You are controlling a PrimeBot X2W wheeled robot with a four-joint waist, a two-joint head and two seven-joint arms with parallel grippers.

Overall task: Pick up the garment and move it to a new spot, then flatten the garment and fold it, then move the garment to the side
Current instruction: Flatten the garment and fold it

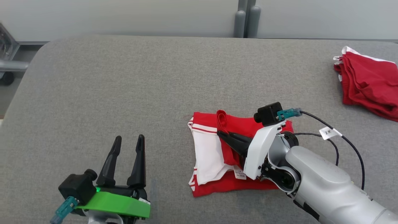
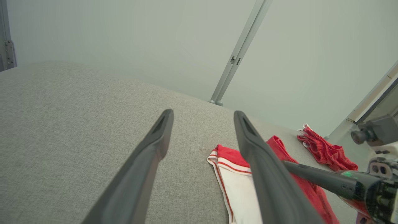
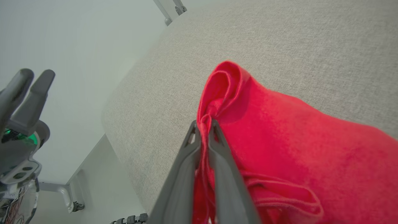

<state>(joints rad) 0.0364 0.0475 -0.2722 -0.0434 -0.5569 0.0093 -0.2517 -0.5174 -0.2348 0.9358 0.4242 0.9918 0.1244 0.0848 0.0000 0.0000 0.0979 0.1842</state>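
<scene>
The garment (image 1: 208,155), red with a white panel and red stripes, lies partly folded on the grey padded table (image 1: 124,87), right of centre. My right gripper (image 1: 221,133) is shut on a raised fold of its red cloth; in the right wrist view the fabric (image 3: 295,149) bunches between the pinched right gripper (image 3: 204,123). My left gripper (image 1: 130,137) stands open at the lower left, apart from the garment and holding nothing. In the left wrist view the left gripper (image 2: 203,114) points over the bare table, with the garment (image 2: 236,186) to the right of it.
A second pile of red cloth with white trim (image 1: 370,84) lies at the far right of the table. A pale wall with a grey post (image 1: 245,18) stands behind the table's far edge. Black cables (image 1: 342,140) trail from my right wrist.
</scene>
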